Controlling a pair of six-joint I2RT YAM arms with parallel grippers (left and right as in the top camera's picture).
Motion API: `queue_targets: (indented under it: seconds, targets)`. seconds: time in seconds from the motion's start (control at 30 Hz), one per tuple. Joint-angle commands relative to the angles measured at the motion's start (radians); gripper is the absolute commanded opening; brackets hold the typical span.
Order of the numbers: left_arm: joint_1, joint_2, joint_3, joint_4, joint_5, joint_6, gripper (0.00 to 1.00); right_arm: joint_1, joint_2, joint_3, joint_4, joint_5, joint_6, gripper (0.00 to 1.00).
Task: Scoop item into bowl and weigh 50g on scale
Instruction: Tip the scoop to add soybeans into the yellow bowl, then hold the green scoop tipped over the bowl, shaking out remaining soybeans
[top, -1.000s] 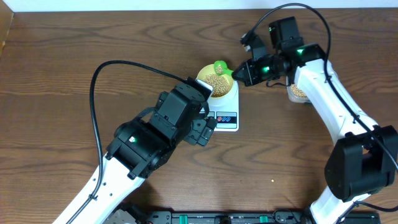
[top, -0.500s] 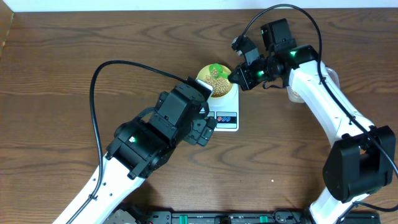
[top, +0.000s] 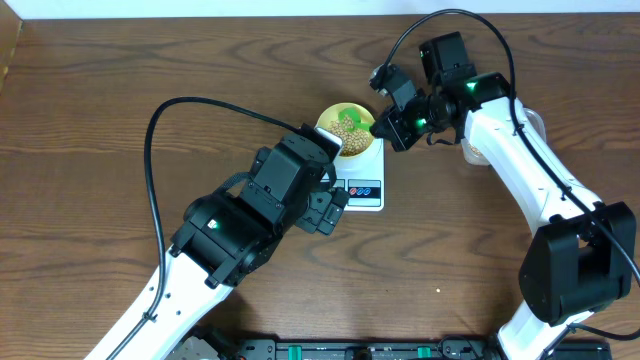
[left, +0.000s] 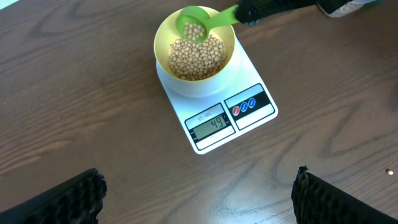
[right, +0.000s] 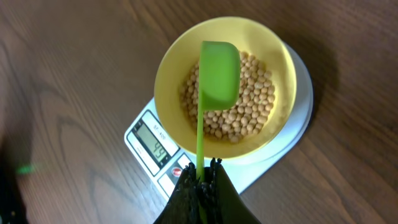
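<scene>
Comparing with a second earlier, we find the right pincer (right: 200, 186), clenched on the green scoop (right: 220, 71), now advanced over the bowl (right: 164, 93) of beans (right: 249, 109) atop the scale (left: 250, 73), which reads 49. The left pincer (left: 199, 190) hangs released. We judge one gram remains.

Looks like a robotics lab: wood-grain table (top: 80, 200), black cable (top: 149, 150), mounting rail (top: 350, 351).
</scene>
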Motion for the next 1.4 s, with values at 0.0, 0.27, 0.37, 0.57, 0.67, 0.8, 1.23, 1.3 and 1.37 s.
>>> queue_targets:
  seconds: [0.0,0.27,0.37,0.57,0.67,0.8,1.23,1.3,1.37]
  targets:
    - [0.005,-0.005,0.006,-0.003,-0.009,-0.008,0.98,0.02,0.004,0.021,-0.014,0.027,-0.068,0.01]
    - [0.005,-0.005,0.006,-0.003,-0.009,-0.008,0.98,0.027,0.004,0.021,-0.02,0.076,-0.099,0.01]
    - [0.005,-0.005,0.006,-0.003,-0.009,-0.008,0.98,0.027,0.004,0.021,-0.014,0.091,-0.106,0.01]
    - [0.005,-0.005,0.006,-0.003,-0.009,-0.008,0.98,0.027,0.002,0.021,-0.002,0.1,-0.102,0.01]
    - [0.005,-0.005,0.006,-0.003,-0.009,-0.008,0.98,0.027,0.002,0.021,-0.002,0.085,-0.064,0.01]
    - [0.005,-0.005,0.006,-0.003,-0.009,-0.008,0.98,0.02,0.002,0.021,-0.001,0.071,0.06,0.01]
    - [0.005,-0.005,0.006,-0.003,-0.009,-0.007,0.98,-0.059,0.009,0.019,0.012,-0.281,0.353,0.01]
    - [0.005,-0.005,0.006,-0.003,-0.009,-0.008,0.98,-0.071,0.014,0.018,0.002,-0.298,0.36,0.01]
    - [0.005,-0.005,0.006,-0.003,-0.009,-0.007,0.98,-0.075,0.017,0.018,-0.007,-0.301,0.359,0.01]
